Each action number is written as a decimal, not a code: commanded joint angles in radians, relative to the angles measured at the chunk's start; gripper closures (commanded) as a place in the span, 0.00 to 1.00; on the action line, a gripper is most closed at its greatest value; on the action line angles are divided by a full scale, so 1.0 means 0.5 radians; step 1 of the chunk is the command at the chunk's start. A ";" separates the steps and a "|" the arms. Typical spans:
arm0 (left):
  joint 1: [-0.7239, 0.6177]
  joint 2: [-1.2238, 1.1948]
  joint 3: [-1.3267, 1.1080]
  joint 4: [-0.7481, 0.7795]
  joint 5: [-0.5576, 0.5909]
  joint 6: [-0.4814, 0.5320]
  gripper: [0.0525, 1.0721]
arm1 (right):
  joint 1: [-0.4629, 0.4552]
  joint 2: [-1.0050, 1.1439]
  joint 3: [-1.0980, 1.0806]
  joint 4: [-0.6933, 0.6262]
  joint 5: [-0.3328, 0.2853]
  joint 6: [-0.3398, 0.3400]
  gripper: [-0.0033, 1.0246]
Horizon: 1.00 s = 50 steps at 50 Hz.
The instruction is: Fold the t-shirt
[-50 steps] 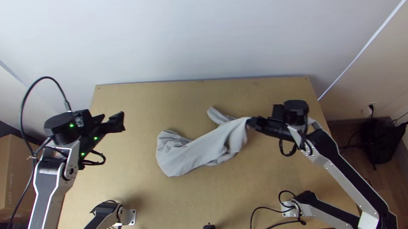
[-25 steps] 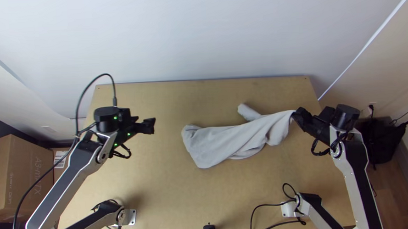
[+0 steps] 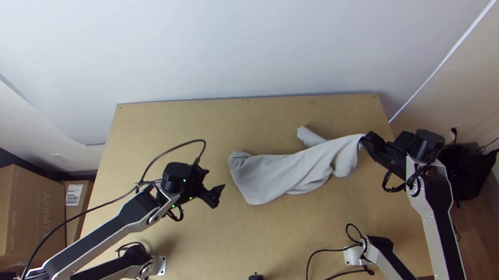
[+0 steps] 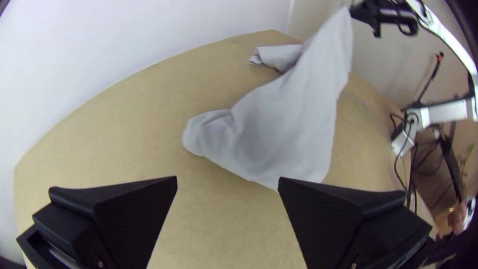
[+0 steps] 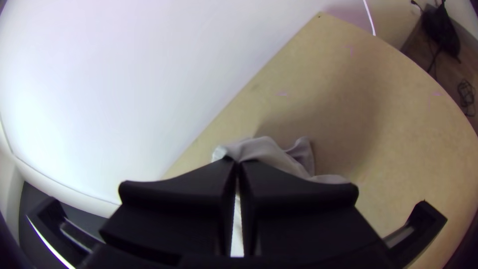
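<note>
while our right pincer [image 3: 365, 140] clamps one raised end of the grey t-shirt [image 3: 293, 173], the rest lies bunched on our counter [image 3: 226, 253], near our left pincer [image 3: 219, 194], fingers apart.

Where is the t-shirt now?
In the top view, the t-shirt lies bunched right of the table's middle, one end raised in the right gripper.

A light wooden table [image 3: 276, 240] carries a bunched grey t-shirt [image 3: 285, 175], one end raised.

far table [image 3: 248, 113]: free | across middle: left hand [image 3: 219, 195], shirt [image 3: 285, 175], right hand [image 3: 366, 139]
</note>
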 commanded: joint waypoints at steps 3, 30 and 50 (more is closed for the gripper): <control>-0.134 0.067 -0.102 0.210 -0.075 0.201 0.05 | 0.089 -0.018 -0.008 0.043 0.051 0.014 0.97; -0.698 0.684 0.005 0.563 -0.455 0.527 0.05 | 0.488 0.061 -0.002 0.270 0.371 0.100 0.97; -0.723 1.153 0.266 0.689 -0.461 0.539 0.19 | 0.491 0.058 0.007 0.300 0.371 0.109 0.97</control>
